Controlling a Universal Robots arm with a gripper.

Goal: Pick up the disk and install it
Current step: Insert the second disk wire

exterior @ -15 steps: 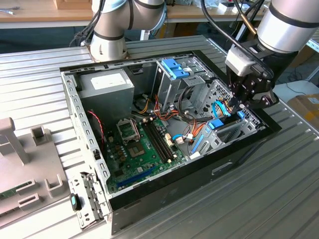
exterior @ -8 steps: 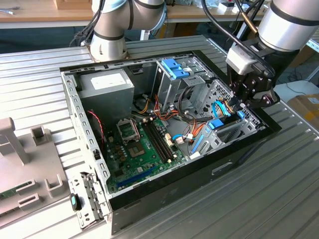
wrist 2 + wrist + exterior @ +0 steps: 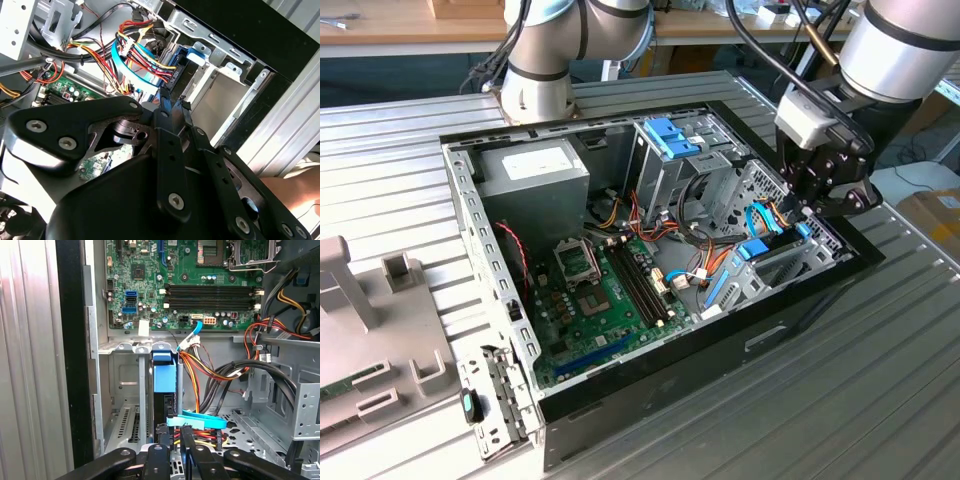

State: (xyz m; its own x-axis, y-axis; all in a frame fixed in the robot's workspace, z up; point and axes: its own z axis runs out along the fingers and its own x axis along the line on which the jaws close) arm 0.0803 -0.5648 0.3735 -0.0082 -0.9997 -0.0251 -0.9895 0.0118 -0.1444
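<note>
The gripper (image 3: 812,205) hangs over the bay at the exterior view's right end of the open computer case (image 3: 470,205), its fingers (image 3: 161,442) drawn nearly together on the edge of the disk (image 3: 164,377) — standing upright in the bay, blue rail showing. Bundled cables (image 3: 210,372) crowd just beside it — a skewed push could jam the rails or snag a wire.
</note>
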